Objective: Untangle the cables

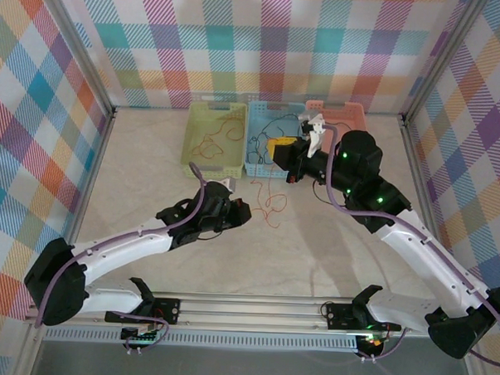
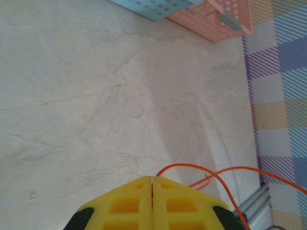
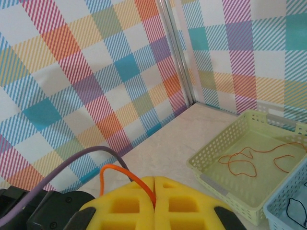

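Cables (image 1: pixel 270 207) lie on the pale table (image 1: pixel 330 249), in the yellow-green basket (image 1: pixel 213 171) and in the blue basket (image 1: pixel 259 171); my left gripper (image 2: pixel 152 178) and right gripper (image 3: pixel 154 178), jaws pressed together, each clamp a strand of orange cable (image 2: pixel 184 165).

Orange-red cable (image 3: pixel 115 166), lime basket (image 3: pixel 225 191), blue basket (image 2: pixel 153 7), pink basket (image 2: pixel 216 19), pastel plaid walls (image 1: pixel 281 39), cream marbled table (image 1: pixel 150 191).
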### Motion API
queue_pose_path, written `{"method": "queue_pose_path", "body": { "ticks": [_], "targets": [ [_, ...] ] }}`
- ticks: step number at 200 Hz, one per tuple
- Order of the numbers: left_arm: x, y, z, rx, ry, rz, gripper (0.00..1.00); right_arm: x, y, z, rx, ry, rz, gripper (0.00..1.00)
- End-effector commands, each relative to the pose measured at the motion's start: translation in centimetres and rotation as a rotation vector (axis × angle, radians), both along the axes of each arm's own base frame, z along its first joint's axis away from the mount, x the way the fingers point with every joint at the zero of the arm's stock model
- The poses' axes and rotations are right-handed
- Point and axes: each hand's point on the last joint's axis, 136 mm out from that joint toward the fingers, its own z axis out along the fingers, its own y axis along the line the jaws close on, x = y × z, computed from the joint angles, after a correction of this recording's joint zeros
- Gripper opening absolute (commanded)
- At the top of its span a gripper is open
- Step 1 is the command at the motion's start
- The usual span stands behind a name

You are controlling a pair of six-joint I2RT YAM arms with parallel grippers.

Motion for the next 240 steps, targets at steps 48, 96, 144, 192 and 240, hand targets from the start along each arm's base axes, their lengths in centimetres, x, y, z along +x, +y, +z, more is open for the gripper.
{"method": "queue_pose_path", "body": {
  "ticks": [48,96,144,192,240],
  "targets": [
    [0.9,7.9,-0.4,0.212,-0.058,0.153,0.0,-1.1,-4.3,2.9,0.013,-0.136,-0.119,0.0],
    [-0.2,9.9,-0.8,0.233,-0.046,0.157,0.0,-1.1,-5.3,4.2,0.073,-0.141,-0.158,0.0],
    [-0.7,9.0,1.4,0.202,-0.095,0.079,0.52,-0.6,-3.4,4.2,0.105,-0.088,-0.083,0.0],
    [-1.4,7.4,8.3,0.119,-0.249,-0.054,0.72,0.6,-1.9,2.0,0.096,-0.007,-0.056,0.0],
    [-2.9,3.4,13.1,-0.061,-0.417,-0.266,0.78,1.1,-0.8,0.5,0.108,0.062,-0.021,0.0]
  ]
}}
